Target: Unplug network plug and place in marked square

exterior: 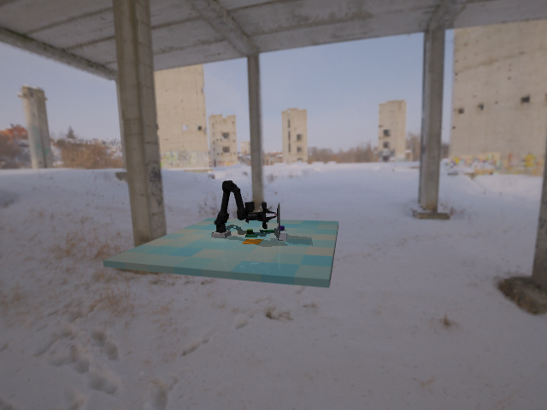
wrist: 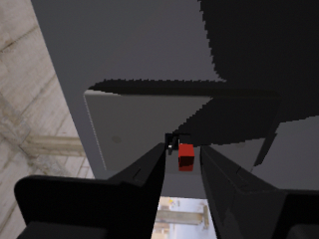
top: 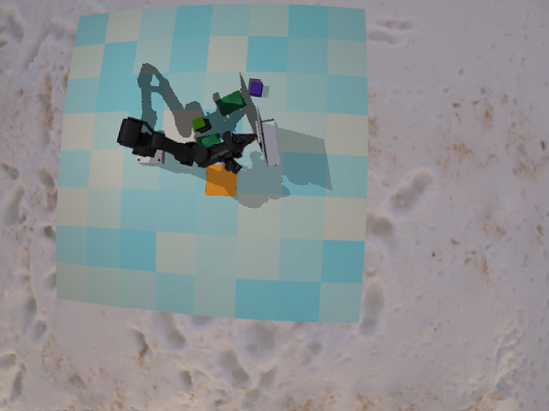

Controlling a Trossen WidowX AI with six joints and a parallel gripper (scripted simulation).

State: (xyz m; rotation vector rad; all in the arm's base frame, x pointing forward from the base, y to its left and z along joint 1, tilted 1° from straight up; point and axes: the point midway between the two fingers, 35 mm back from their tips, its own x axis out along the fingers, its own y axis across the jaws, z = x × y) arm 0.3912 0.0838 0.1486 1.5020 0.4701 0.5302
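Note:
The red network plug [wrist: 185,158] sits in the dark socket [wrist: 170,137] on a grey plate [wrist: 142,112] on the upright panel [wrist: 125,40] [exterior: 279,225]. The tab on the plug cannot be made out clearly. My gripper [wrist: 182,149] [top: 255,137] [exterior: 276,214] is partly open close in front of the panel. One finger is on each side of the plug, with a gap showing on both sides in the wrist view. A flat orange square [top: 221,184] [exterior: 252,242] lies on the table beside the arm.
A lime block [top: 200,123] [exterior: 249,231] and two dark green pieces, one near the arm [top: 209,140] and one farther off [top: 230,103], are beside the arm. A purple cube [top: 255,88] [exterior: 281,228] stands near the panel's end. The panel has a pale base [top: 272,144].

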